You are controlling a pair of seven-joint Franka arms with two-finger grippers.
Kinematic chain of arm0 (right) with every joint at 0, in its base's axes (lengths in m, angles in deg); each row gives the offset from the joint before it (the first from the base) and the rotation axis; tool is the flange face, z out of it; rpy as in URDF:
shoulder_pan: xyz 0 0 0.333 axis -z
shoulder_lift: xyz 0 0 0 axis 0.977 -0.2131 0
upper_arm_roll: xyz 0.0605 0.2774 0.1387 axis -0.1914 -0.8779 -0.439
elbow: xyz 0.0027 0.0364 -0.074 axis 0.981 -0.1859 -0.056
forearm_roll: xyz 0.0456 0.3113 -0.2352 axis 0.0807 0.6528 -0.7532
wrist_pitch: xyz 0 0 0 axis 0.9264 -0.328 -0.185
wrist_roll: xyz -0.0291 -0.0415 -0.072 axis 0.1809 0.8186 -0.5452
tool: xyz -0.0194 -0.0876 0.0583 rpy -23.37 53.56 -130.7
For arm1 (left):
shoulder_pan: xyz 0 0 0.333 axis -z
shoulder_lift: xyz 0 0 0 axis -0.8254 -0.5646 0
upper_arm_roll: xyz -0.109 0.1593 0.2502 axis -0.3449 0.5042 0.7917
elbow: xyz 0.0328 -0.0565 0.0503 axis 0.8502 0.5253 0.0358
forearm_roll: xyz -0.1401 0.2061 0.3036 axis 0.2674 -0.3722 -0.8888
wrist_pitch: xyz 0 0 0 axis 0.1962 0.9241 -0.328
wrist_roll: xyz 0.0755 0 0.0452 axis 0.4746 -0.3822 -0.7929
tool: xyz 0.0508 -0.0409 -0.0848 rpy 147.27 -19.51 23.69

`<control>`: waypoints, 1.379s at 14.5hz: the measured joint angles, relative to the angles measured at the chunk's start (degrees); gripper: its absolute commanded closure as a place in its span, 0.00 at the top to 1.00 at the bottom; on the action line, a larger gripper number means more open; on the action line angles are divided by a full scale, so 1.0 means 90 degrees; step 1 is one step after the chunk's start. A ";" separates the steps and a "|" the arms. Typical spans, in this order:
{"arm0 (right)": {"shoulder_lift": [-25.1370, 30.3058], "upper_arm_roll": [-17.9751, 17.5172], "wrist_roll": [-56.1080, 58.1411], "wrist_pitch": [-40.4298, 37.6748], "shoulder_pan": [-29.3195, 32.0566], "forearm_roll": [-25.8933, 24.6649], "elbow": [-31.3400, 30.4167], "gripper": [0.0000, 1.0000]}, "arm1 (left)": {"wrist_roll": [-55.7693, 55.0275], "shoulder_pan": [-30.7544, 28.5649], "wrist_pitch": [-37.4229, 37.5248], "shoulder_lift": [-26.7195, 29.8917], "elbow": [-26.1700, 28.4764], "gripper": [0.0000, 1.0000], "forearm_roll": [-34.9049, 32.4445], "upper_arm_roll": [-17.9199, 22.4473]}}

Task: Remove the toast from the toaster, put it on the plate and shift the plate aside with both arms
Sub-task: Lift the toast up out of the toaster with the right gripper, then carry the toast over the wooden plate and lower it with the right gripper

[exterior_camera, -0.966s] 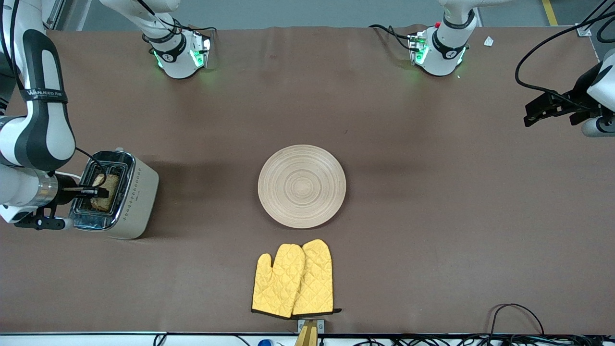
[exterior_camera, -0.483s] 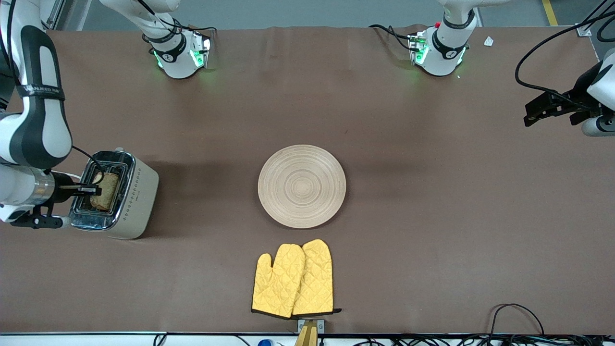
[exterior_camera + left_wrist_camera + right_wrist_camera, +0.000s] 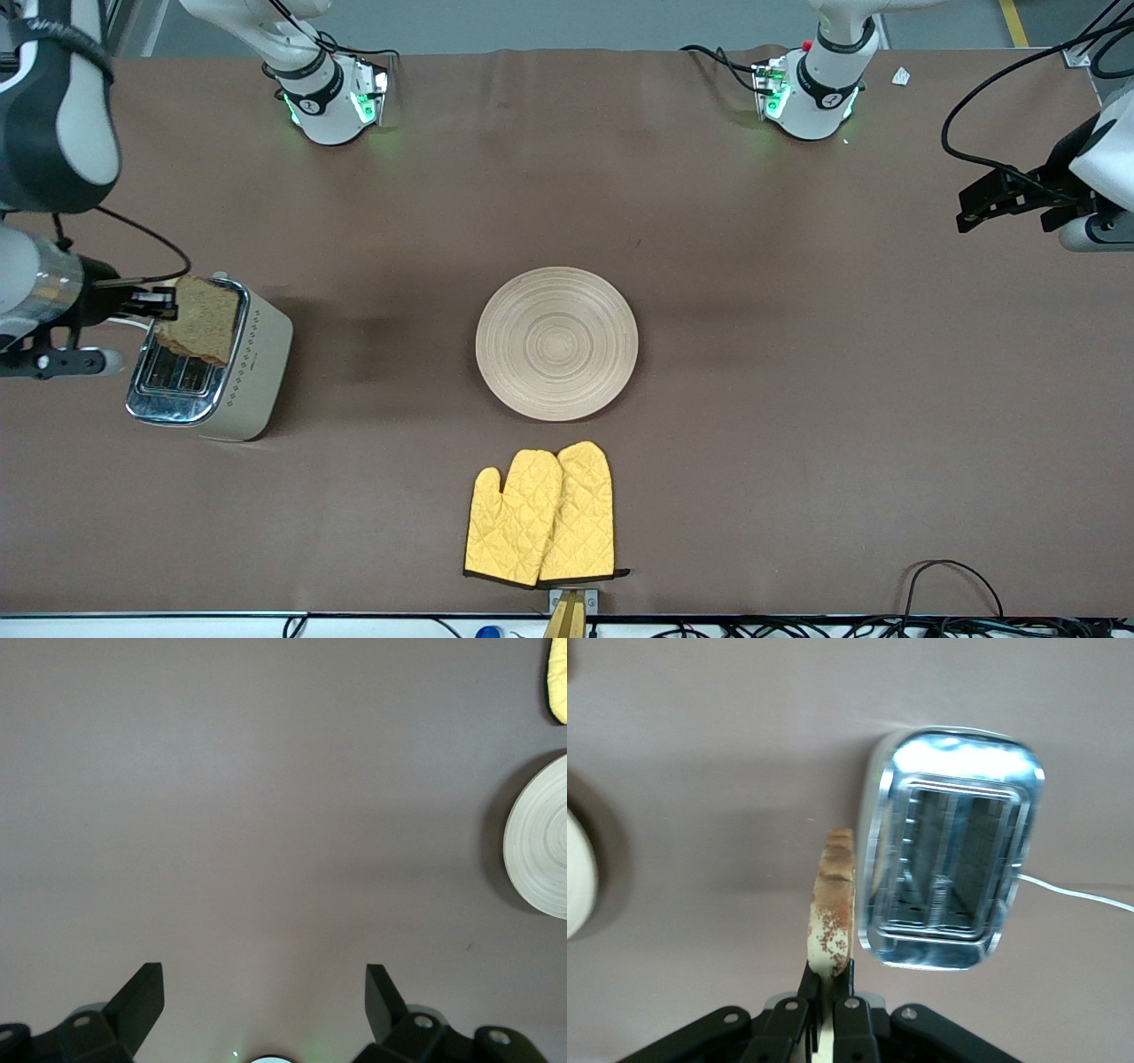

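Observation:
My right gripper [image 3: 164, 304] is shut on the toast [image 3: 203, 320], a speckled brown slice, and holds it up over the toaster [image 3: 213, 368]. In the right wrist view the toast [image 3: 832, 914] shows edge-on between the fingers, beside the toaster's slots [image 3: 950, 859]. The round wooden plate [image 3: 556, 343] lies at the table's middle; its edge shows in the left wrist view [image 3: 539, 846]. My left gripper [image 3: 974, 208] is open and empty, up over the left arm's end of the table; its fingertips [image 3: 146, 990] frame bare table.
A pair of yellow oven mitts [image 3: 542, 516] lies nearer the front camera than the plate. The brown table cover [image 3: 797, 399] spreads all round. Both arm bases [image 3: 328, 97] stand along the table's back edge. Cables [image 3: 952, 576] lie at the front edge.
My right gripper has lifted the toast out of the toaster slot and raised it above the toaster. The left arm has barely moved.

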 measured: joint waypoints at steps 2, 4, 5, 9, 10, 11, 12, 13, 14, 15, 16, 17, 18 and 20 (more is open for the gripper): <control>-0.0057 -0.0010 -0.0367 0.0149 -0.0308 0.0405 -0.0027 0.02 | -0.0002 0.0010 0.0000 0.0000 -0.0012 1.00 0.0008 -0.0014; -0.0170 -0.0012 -0.0684 0.0395 -0.0447 0.1179 -0.0117 0.02 | -0.0002 0.0012 0.0000 0.0000 -0.0027 1.00 0.0008 -0.0019; -0.0236 -0.0014 -0.0749 0.0620 -0.0508 0.1557 -0.0234 0.02 | -0.0002 0.0012 0.0000 0.0000 -0.0030 1.00 0.0008 -0.0019; -0.0596 -0.0026 -0.1235 0.1962 -0.1107 0.2912 -0.0963 0.02 | -0.0008 -0.0004 0.0012 0.0000 -0.0031 1.00 0.0005 0.0001; -0.0708 -0.0027 -0.1320 0.2305 -0.1311 0.3242 -0.1129 0.02 | -0.0008 -0.0006 0.0012 0.0000 -0.0031 1.00 0.0004 0.0011; -0.0794 -0.0028 -0.1372 0.2646 -0.1501 0.3503 -0.1289 0.02 | -0.0008 -0.0006 0.0012 -0.0001 -0.0031 1.00 0.0004 0.0015; -0.0849 -0.0029 -0.1402 0.3018 -0.1677 0.3753 -0.1483 0.02 | -0.0008 -0.0002 0.0012 -0.0003 -0.0031 1.00 0.0005 0.0014; -0.0879 -0.0030 -0.1411 0.3398 -0.1857 0.3985 -0.1698 0.03 | -0.0008 0.0002 0.0011 -0.0004 -0.0031 1.00 0.0004 0.0012; -0.0902 -0.0030 -0.1433 0.3724 -0.2028 0.4168 -0.1899 0.03 | -0.0008 0.0006 0.0006 -0.0005 -0.0031 1.00 0.0004 0.0011; -0.0943 -0.0030 -0.1453 0.3977 -0.2179 0.4360 -0.2072 0.03 | -0.0008 0.0008 -0.0010 -0.0006 -0.0031 1.00 0.0004 0.0010; -0.1016 -0.0029 -0.1454 0.4137 -0.2299 0.4621 -0.2193 0.04 | -0.0008 0.0009 -0.0041 -0.0008 -0.0031 1.00 0.0004 0.0009; -0.1119 -0.0029 -0.1450 0.4258 -0.2390 0.4882 -0.2255 0.05 | -0.0008 0.0009 -0.0072 -0.0010 -0.0031 1.00 0.0004 0.0005; -0.1237 -0.0028 -0.1436 0.4383 -0.2468 0.5057 -0.2284 0.07 | -0.0008 0.0010 -0.0087 -0.0011 -0.0031 1.00 0.0004 -0.0008; -0.1443 -0.0027 -0.1430 0.4666 -0.2613 0.5158 -0.2286 0.22 | -0.0008 0.0011 -0.0092 -0.0012 -0.0031 1.00 0.0004 -0.0048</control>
